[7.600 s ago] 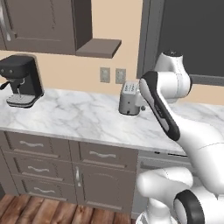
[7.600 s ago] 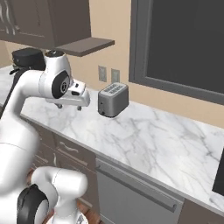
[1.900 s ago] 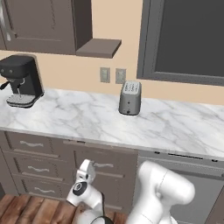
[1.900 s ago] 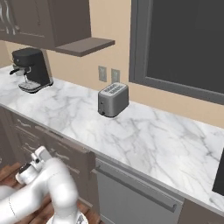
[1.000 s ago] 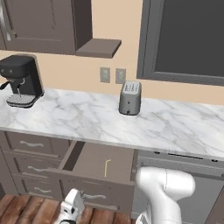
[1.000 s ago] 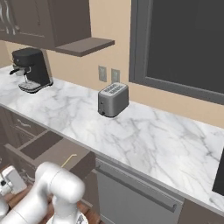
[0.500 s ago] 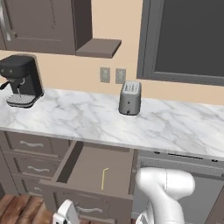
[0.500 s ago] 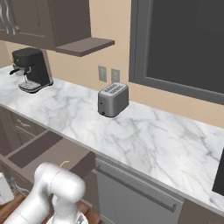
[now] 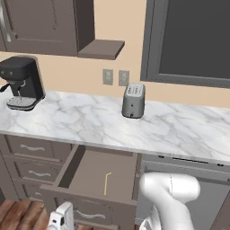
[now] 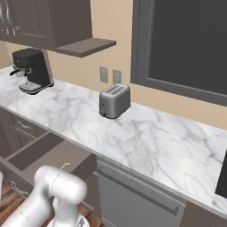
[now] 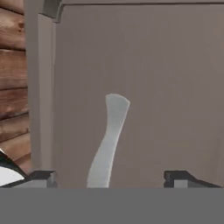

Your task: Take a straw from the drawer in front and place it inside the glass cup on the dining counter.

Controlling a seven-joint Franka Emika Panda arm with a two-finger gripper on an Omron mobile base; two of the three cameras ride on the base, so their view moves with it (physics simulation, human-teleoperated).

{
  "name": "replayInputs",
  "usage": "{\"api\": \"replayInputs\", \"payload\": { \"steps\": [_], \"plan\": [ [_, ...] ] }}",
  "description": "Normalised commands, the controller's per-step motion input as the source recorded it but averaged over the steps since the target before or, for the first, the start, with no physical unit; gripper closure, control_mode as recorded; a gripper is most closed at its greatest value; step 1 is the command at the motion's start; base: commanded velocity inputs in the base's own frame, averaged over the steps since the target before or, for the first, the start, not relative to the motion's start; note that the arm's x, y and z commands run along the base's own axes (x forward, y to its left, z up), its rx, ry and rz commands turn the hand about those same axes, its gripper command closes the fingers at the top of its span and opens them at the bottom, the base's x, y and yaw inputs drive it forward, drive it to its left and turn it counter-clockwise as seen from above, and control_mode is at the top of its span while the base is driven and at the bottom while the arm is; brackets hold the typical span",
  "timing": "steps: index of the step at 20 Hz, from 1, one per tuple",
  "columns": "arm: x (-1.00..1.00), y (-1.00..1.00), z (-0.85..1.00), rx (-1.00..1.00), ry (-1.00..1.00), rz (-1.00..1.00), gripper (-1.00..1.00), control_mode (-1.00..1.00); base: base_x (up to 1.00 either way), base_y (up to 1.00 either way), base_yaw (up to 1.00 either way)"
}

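The drawer (image 9: pixel 101 173) stands pulled out below the marble worktop. The thin pale-yellow straw (image 9: pixel 107 183) lies on the drawer's floor, and its bent end peeks past my arm (image 10: pixel 65 166). My gripper (image 9: pixel 64 217) hangs low in front of the drawer's panelled front. In the hand view the gripper (image 11: pixel 110 178) is open, its dark fingertips (image 11: pixel 41 176) far apart on either side of the curved silver handle (image 11: pixel 107 140) without touching it. The glass cup and the dining counter are out of view.
A toaster (image 9: pixel 133 99) and a black coffee machine (image 9: pixel 20 83) stand on the marble worktop (image 9: pixel 81 121). Narrower drawers (image 9: pixel 31 148) sit left of the open one, a dishwasher front (image 10: pixel 137 190) to its right. Wood floor (image 11: pixel 13 87) lies below.
The drawer has slid further out, showing more of the straw. My gripper has moved back with it, and its fingers have spread off the handle.
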Motion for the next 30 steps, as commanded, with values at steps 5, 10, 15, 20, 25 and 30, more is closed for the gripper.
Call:
{"api": "replayInputs", "payload": {
  "steps": [5,10,15,20,25,30],
  "plan": [
    [-0.83,0.12,0.62,0.21,0.19,0.0,-1.0,-1.0,0.0,0.0,0.0],
    [-0.82,0.03,1.0,0.18,0.0,-0.01,-1.0,-1.0,0.0,0.0,0.0],
    [-0.27,0.0,1.0,0.2,0.0,-0.09,-1.0,-1.0,0.0,0.0,0.0],
    [0.05,-0.08,1.0,0.21,0.05,-0.16,-1.0,-1.0,0.0,0.0,0.0],
    [0.3,-0.28,1.0,0.22,0.16,-0.16,-1.0,-1.0,0.0,0.0,0.0],
    [0.5,-0.5,0.66,0.14,0.1,-0.09,-1.0,-1.0,0.0,0.0,0.0]
  ]
}}
